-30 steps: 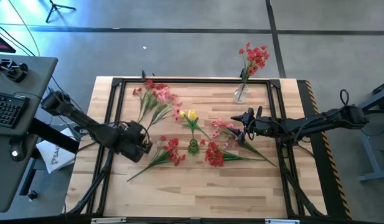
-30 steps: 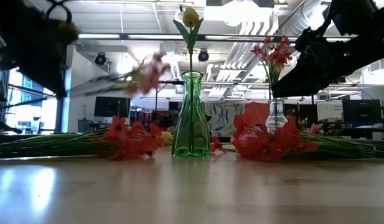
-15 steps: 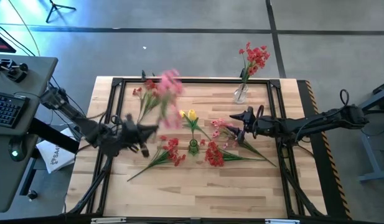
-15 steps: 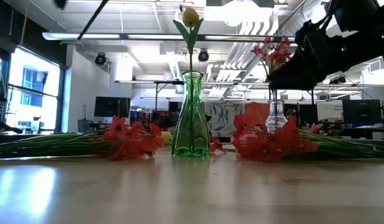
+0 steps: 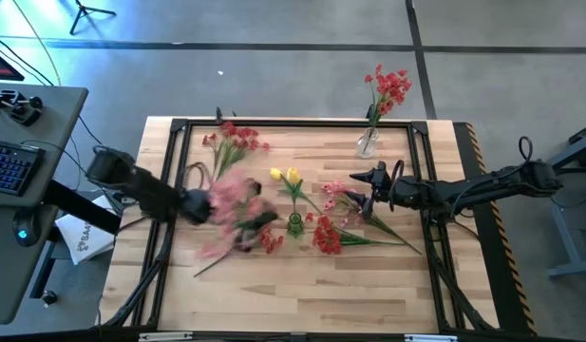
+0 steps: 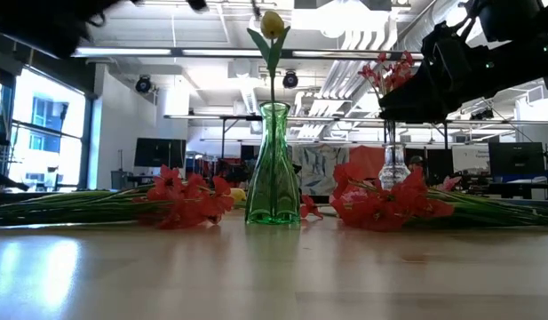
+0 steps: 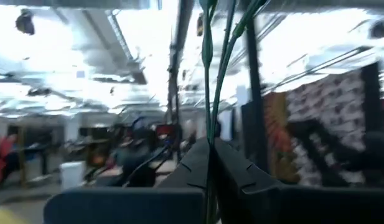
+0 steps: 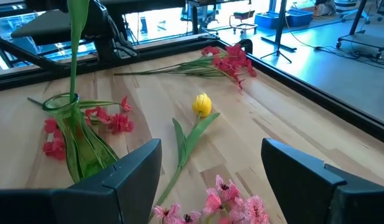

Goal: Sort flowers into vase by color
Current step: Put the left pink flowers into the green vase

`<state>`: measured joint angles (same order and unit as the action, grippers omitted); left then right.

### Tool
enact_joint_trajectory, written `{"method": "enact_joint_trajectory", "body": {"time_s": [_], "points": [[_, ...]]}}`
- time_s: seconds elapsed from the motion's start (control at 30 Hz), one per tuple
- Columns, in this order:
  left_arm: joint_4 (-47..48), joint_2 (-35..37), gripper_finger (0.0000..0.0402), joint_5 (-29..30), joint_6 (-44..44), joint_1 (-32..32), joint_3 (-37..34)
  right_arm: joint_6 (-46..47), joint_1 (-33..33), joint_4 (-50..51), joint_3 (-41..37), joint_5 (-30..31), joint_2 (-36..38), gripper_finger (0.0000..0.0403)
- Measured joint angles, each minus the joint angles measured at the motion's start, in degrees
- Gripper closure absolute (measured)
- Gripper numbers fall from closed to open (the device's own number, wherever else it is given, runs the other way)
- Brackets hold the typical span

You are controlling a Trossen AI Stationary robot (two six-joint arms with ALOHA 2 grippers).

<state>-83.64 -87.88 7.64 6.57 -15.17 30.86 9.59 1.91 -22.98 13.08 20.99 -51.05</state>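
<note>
My left gripper (image 5: 212,209) hangs over the table's left half, shut on a bunch of pink flowers (image 5: 231,201) that shows only as a blur. A green vase (image 5: 294,224) at mid-table holds one yellow tulip (image 6: 272,24). A second yellow tulip (image 8: 202,104) lies flat beside it. At the far right, a clear vase (image 5: 368,143) holds red flowers (image 5: 388,85). Red bunches (image 5: 261,234) (image 5: 328,237) lie either side of the green vase. My right gripper (image 8: 210,180) hovers open over loose pink flowers (image 5: 342,198), touching nothing. My left gripper pinches the pink flowers' thin green stems (image 7: 208,134) between its two shut fingers (image 7: 241,174). The stems rise out past the fingertips, across the fingers. The bunch is lifted clear of the table; its blooms lie outside the wrist view.
More red flowers (image 5: 232,142) lie at the table's far left. A black frame (image 5: 293,123) runs round the tabletop. A desk with a keyboard (image 5: 12,166) stands left of the table.
My left gripper has lifted the pink bunch off the far left of the table, swung it up and turned its wrist sharply. The bunch has swept from the far side to above the near left, close to the red flowers. My right gripper has stayed open.
</note>
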Motion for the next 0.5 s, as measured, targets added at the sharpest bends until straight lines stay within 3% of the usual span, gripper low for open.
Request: {"method": "enact_joint_trajectory", "body": {"time_s": [0.2,0.5], "points": [[-0.16,-6.75,0.0401,-2.35,-0.45,5.15,3.7,0.5,0.0,-0.01,0.0,0.02,0.0,0.0133],[6.11,-7.46,0.0401,-0.41,4.31,4.44,3.79,0.46,-0.01,0.83,0.0,0.02,0.02,0.0133]]}}
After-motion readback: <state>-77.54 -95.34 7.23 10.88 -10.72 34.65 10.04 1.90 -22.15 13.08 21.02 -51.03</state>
